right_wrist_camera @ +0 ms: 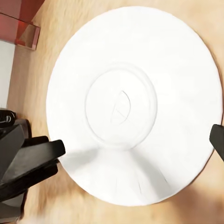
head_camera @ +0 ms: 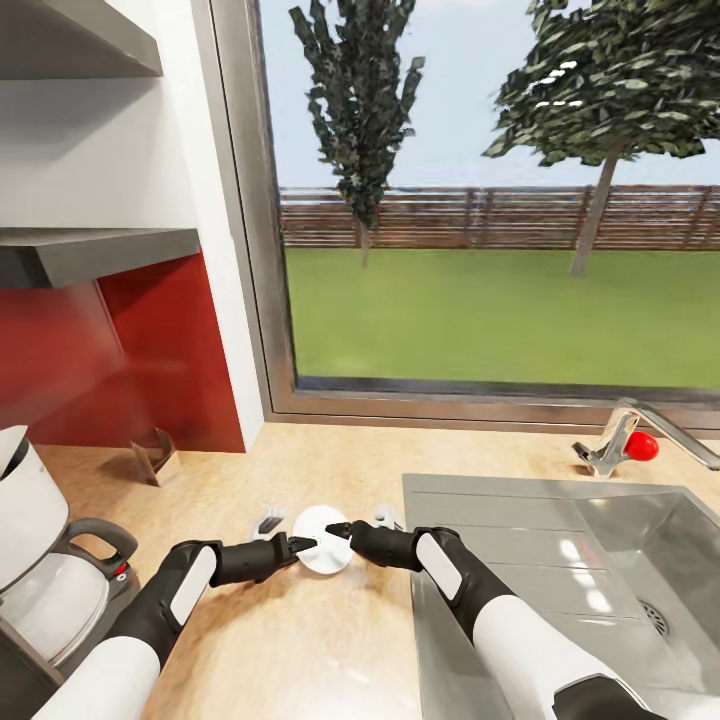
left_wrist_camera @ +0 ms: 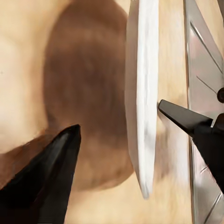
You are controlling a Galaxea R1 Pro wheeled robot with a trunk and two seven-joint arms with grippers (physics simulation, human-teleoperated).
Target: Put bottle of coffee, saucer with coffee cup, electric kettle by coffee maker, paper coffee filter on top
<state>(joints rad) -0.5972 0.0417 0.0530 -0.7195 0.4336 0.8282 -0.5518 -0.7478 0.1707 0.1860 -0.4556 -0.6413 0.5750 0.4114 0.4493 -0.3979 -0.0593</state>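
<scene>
The saucer (head_camera: pixel 321 562), a small white disc, is at the middle of the kitchen countertop (head_camera: pixel 300 470), between both grippers. My left gripper (head_camera: pixel 298 546) is open. In the left wrist view the saucer (left_wrist_camera: pixel 142 93) is edge-on between the left gripper's (left_wrist_camera: pixel 119 116) fingers, with one fingertip (left_wrist_camera: pixel 164 107) touching its face and the other standing apart. My right gripper (head_camera: pixel 338 530) is open, facing the saucer's (right_wrist_camera: pixel 135 70) flat side in the right wrist view, fingers (right_wrist_camera: pixel 46 151) spread wide. The coffee maker (head_camera: pixel 40 580) stands at the near left. The bottle, cup and kettle are out of view.
A steel sink (head_camera: pixel 560 540) lies just right of the saucer, with a faucet (head_camera: pixel 625 440) and red knob behind it. A small brown holder (head_camera: pixel 155 455) stands by the red backsplash. Grey shelves (head_camera: pixel 100 250) hang at upper left. A large window fills the back.
</scene>
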